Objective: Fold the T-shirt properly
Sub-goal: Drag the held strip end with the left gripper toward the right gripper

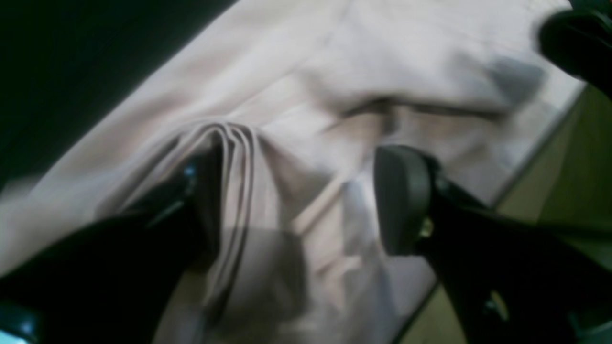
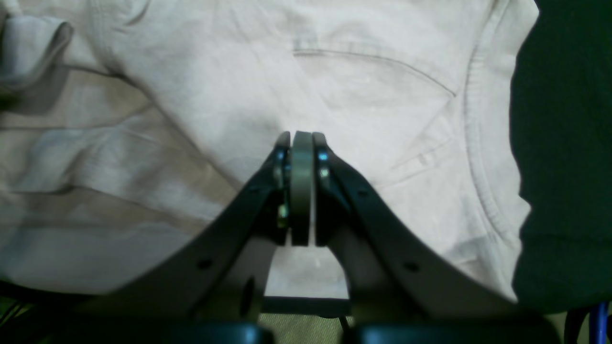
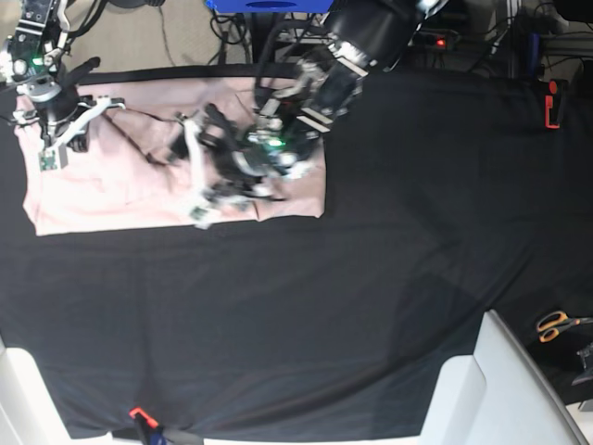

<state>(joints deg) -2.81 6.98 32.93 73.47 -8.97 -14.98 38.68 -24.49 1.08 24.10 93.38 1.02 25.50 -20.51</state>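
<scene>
Two arms are over the pale pink T-shirt (image 3: 139, 181), which lies spread across the far left part of the black-covered tabletop (image 3: 371, 278). In the near foreground of the base view the cover is bare cloth, with an orange clip (image 3: 139, 414) at its front edge and orange-handled scissors (image 3: 556, 324) off to the right beyond a white panel (image 3: 514, 389).

Farther in, the left gripper (image 1: 306, 200) sits low over the right half of the shirt. Its fingers (image 1: 401, 200) stand wide apart, and a bunched ridge of pink fabric rises against the inner face of one of them; the other pad is clear of the cloth, so nothing is pinched. The picture there is blurred, so finer detail of the folds is hard to read. The shirt's right edge lies just beside that arm (image 3: 352, 56), with the black cover showing past it.

At the far left corner the right gripper (image 2: 301, 143) hovers over the shirt near its ribbed collar (image 2: 483, 157). Its fingers (image 2: 318, 153) are pressed together with only the grey pad between them and no fabric caught. The collar band curves along the shirt's edge next to dark cover, and soft creases run across the flat fabric beneath.
</scene>
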